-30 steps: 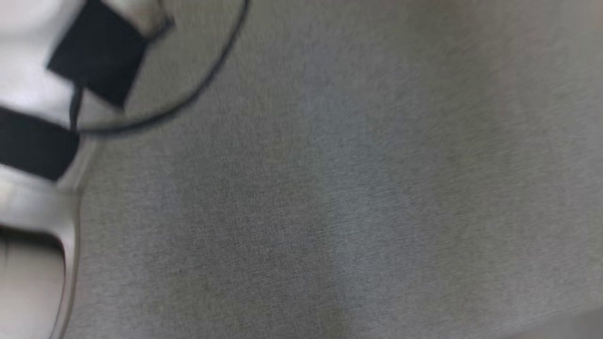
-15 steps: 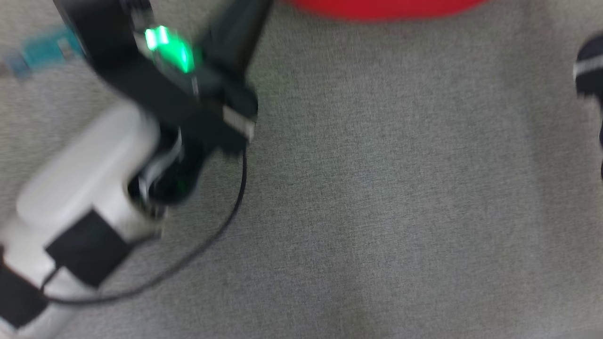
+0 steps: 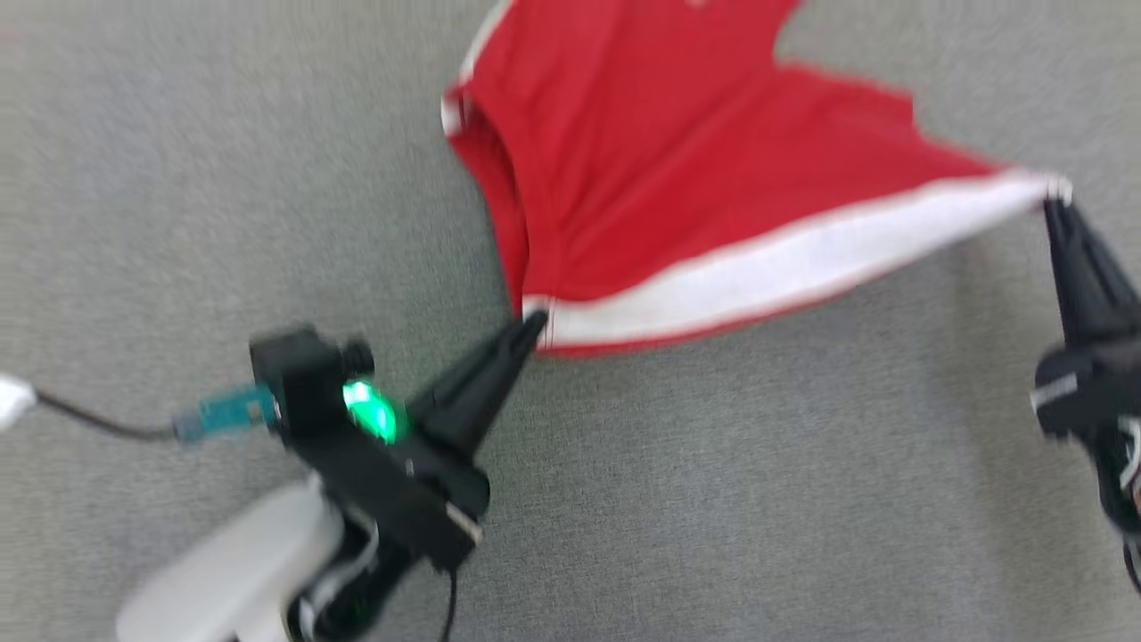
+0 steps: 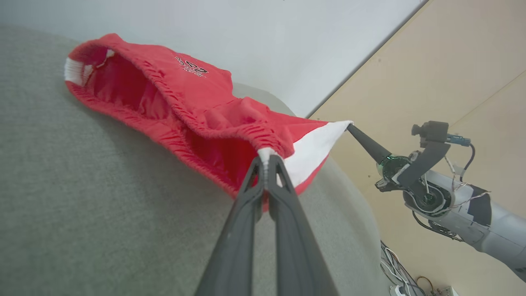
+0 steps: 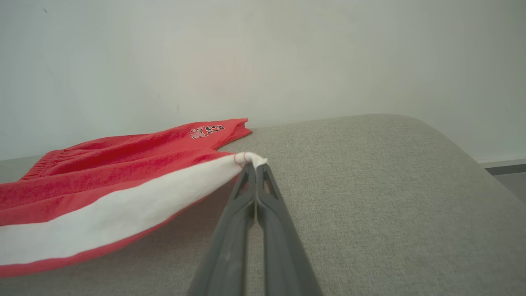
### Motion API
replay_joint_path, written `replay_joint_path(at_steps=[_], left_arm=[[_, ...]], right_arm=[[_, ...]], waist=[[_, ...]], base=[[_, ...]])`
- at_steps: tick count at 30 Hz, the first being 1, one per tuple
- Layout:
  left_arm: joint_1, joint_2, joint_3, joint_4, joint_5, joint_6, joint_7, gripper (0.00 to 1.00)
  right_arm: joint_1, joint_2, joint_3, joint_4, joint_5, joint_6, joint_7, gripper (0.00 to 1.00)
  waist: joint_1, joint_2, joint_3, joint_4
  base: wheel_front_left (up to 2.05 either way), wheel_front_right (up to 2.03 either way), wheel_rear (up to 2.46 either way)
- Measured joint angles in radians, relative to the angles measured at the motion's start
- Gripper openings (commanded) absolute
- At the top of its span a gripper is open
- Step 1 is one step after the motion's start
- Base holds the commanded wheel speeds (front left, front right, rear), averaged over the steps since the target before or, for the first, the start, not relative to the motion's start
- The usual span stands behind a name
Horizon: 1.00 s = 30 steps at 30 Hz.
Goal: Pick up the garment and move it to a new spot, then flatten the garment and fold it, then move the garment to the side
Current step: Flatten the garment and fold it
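Head view, motion-blurred: we log the garment (image 3: 677, 178), red shorts with a white side band, toward 12 o'clock on the grey fabric counter (image 3: 758, 499). The left gripper (image 3: 533, 325), at the garment's 7 o'clock, is clenched on the band's waistband end. The right gripper (image 3: 1056, 207), at its 3 o'clock, is pinched tight on the band's hem corner. We see the band hanging in a slack curve between them, probably lifted just off the counter. The rest of the cloth rests on the counter. Right wrist view shows a dark printed number near one leg hem.
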Motion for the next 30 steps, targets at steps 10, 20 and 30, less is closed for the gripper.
replay_joint_path(at_steps=[10,20,30], left_arm=[[0.331,-0.027,0.082,-0.037,0.071,0.007,0.0,0.0],[0.492,-0.016,0.072,-0.164,0.069,0.071,0.012,0.0],[0.358,-0.143,0.086,-0.051,-0.009,0.049,0.079,0.0]], right_arm=[[0.303,-0.019,-0.066,-0.063,-0.001,0.001,0.0,0.0],[0.524,-0.079,-0.116,-0.172,-0.06,0.001,0.0,0.0],[0.398,-0.106,-0.073,-0.131,-0.021,0.001,0.008,0.0]], waist=[[0.0,-0.0001,-0.18,0.011],[0.0,-0.0002,-0.315,0.032],[0.0004,0.0,-0.289,0.078]], base=[[0.0,0.0,0.0],[0.0,0.0,0.0],[0.0,0.0,0.0]])
